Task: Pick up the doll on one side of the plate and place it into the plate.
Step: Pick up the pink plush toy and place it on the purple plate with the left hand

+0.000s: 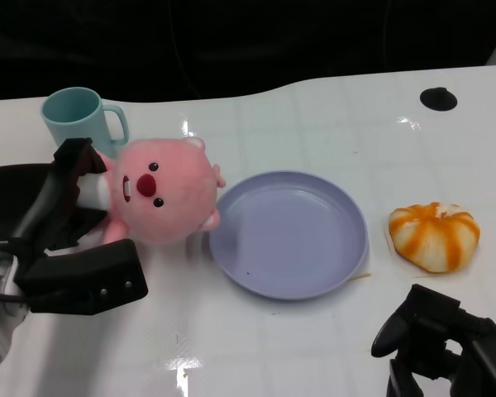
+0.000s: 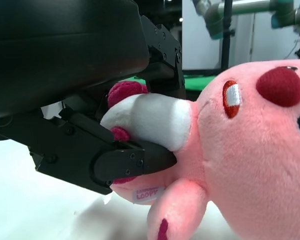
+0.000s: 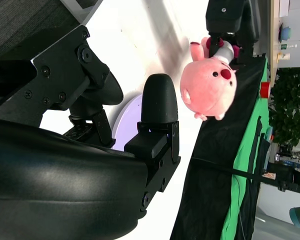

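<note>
A pink plush doll [image 1: 161, 194] with a red nose is held in the air just left of the lavender plate [image 1: 289, 236], one ear reaching the plate's rim. My left hand [image 1: 62, 223] grips it from behind. In the left wrist view the fingers [image 2: 135, 160] pinch the doll's [image 2: 240, 150] white and magenta rear part. The right wrist view shows the doll [image 3: 210, 82] hanging from that left hand [image 3: 232, 20], with a sliver of the plate [image 3: 127, 115] behind a finger. Near the table's front right, my right hand [image 1: 446, 343] holds nothing, its fingers [image 3: 157, 100] apart.
A teal mug [image 1: 83, 116] stands behind the doll at the back left. An orange-and-white striped bun-shaped toy [image 1: 434, 236] lies right of the plate. A black round hole [image 1: 438, 99] marks the back right. The table's curved far edge borders darkness.
</note>
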### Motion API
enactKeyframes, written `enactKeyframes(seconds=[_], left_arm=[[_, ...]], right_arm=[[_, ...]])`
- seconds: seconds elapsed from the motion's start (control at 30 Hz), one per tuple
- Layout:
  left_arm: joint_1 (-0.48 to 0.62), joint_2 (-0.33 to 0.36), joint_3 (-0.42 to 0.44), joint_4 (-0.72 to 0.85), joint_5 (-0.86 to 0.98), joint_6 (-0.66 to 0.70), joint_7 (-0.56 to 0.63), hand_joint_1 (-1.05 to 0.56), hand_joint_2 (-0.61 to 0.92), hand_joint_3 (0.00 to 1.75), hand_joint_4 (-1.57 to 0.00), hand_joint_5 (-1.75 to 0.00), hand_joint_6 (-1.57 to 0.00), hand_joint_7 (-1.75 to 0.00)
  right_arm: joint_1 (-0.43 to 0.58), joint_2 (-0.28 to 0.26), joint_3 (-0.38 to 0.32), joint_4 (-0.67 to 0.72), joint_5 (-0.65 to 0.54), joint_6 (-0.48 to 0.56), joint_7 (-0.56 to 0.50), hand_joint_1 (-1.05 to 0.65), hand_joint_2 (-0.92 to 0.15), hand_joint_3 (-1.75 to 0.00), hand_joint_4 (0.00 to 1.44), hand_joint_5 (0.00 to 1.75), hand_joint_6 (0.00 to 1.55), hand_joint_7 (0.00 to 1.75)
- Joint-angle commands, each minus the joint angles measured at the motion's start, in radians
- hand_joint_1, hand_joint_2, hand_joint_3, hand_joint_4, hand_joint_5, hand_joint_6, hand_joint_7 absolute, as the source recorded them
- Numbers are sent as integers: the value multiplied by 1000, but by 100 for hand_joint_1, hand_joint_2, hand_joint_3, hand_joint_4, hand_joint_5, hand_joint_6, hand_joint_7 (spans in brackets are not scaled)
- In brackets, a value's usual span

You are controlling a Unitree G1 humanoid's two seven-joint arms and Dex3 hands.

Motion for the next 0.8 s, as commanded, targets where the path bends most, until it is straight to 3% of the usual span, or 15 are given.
enactKeyframes(seconds=[0.03, 0.13, 0.27, 0.63, 0.8], left_arm=[[15, 21, 37, -108, -22, 29, -72, -17, 55, 97, -89, -175, -64, -175], [12, 16, 44, -201, -25, 59, -158, -16, 53, 95, -89, -175, -64, -175], [-5, -10, 51, -275, -61, 79, -256, -13, 58, 79, -86, -175, -62, -175], [-83, -114, 10, -252, -58, 113, -344, -11, 41, 102, -90, -175, -68, -175], [-102, -153, -9, -206, -67, 89, -347, -13, 43, 106, -92, -175, -69, -175]], right_arm=[[6, -1, 5, -14, -5, -9, -9, 9, -48, -131, 69, 175, 56, 158], [7, -2, 10, -19, -9, -7, -13, 9, -49, -131, 69, 175, 56, 158], [8, -4, 12, -26, -9, -3, -14, 9, -49, -131, 69, 175, 56, 158], [11, -7, 19, -33, -16, -11, -9, 9, -47, -134, 70, 175, 57, 158], [12, -5, 26, -40, -18, 0, -12, 9, -47, -135, 70, 175, 57, 158]])
